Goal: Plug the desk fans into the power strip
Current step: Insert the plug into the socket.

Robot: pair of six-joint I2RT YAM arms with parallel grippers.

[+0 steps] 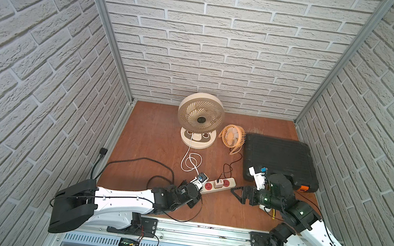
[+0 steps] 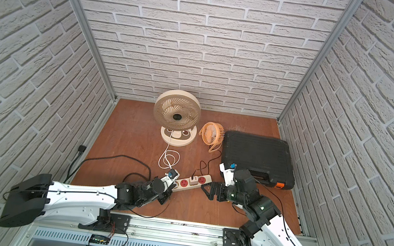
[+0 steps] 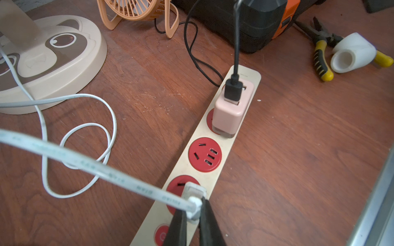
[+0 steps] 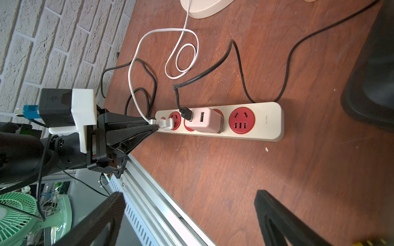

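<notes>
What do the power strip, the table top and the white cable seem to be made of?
Power strip: probably smooth matte plastic, cream, with glossy red socket faces; its edges are rounded as if moulded.
Table top: wood or wood-look laminate, reddish brown; grain and fine scratches show.
White cable: likely flexible rubbery plastic; it curls in loose loops and bears printed lettering.

The left hand (image 3: 195,215) pinches a white plug (image 3: 193,194) over a red socket of the power strip (image 3: 221,147) on the bench (image 3: 298,149). Its white cord (image 3: 81,161) loops toward the beige fan base (image 3: 53,64). A pink adapter (image 3: 231,110) with a black cable sits two sockets farther.
</notes>
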